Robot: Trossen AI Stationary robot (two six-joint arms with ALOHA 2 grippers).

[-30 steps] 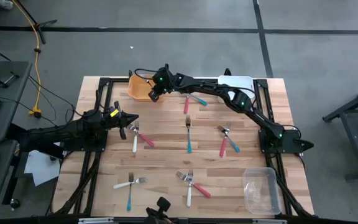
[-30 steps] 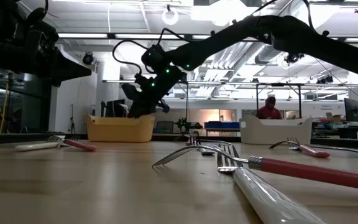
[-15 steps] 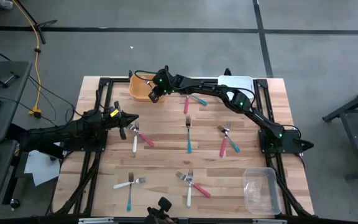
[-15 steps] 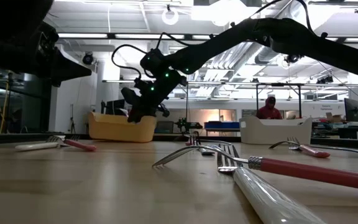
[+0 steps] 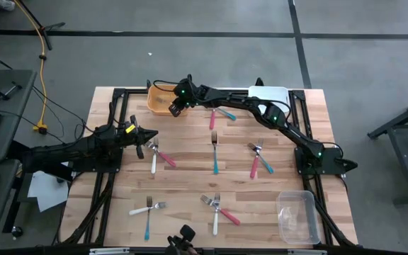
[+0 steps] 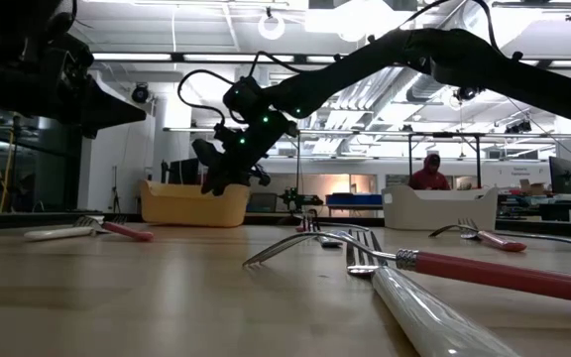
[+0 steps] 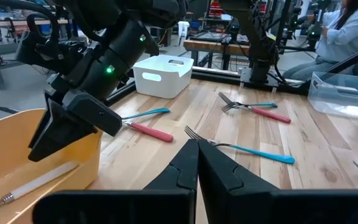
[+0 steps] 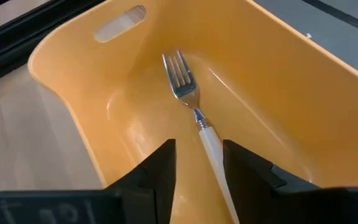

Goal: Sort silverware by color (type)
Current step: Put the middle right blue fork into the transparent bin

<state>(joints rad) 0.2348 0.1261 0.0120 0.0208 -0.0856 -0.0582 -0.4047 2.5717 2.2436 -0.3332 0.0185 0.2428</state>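
**Yellow bin takes a white fork; slim handles ask for a careful pinch**

Yellow plastic fills the right wrist view: the right gripper hangs over the open yellow plastic bin at the far edge of the table, its jaws parted with nothing between them. Below them a white-handled fork with a silver metal head lies loose on the bin's floor.

The left gripper waits near the table's left side, fingers closed on nothing.

The other small forks with white, red-pink or teal handles lie scattered flat across the light wooden tabletop; a white plastic bin and a clear plastic container stand apart.

These forks look light and stiff. The smooth handles likely slip, and they lie flush with the wood, so a grip across the mid-handle, fingers straddling its width, seems safest.
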